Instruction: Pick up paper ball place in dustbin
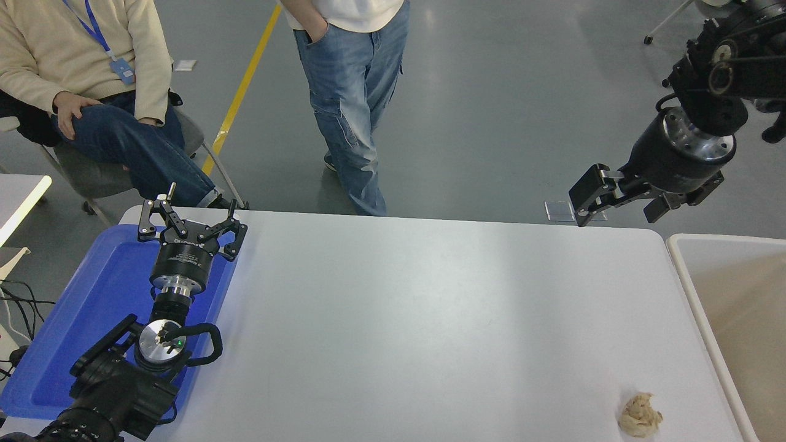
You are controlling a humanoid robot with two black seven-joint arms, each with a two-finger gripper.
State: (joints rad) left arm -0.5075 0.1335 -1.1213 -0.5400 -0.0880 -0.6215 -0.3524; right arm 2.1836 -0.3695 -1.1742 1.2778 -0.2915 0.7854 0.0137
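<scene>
The paper ball (640,415), a small tan wrinkled wad, lies on the white table (430,319) near its front right corner. The dustbin (688,270), cream-white with a beige inside, stands just off the table's right edge, partly cut by the picture. My right gripper (620,209) is open and empty, held high above the table's far right edge, well away from the ball. My left gripper (190,224) is open and empty, parked over the blue tray at the left.
A shallow blue tray (73,331) lies at the table's left end. One person sits at the far left (92,92) and another stands at the far side (353,104). A second white table edge (18,196) shows at the left.
</scene>
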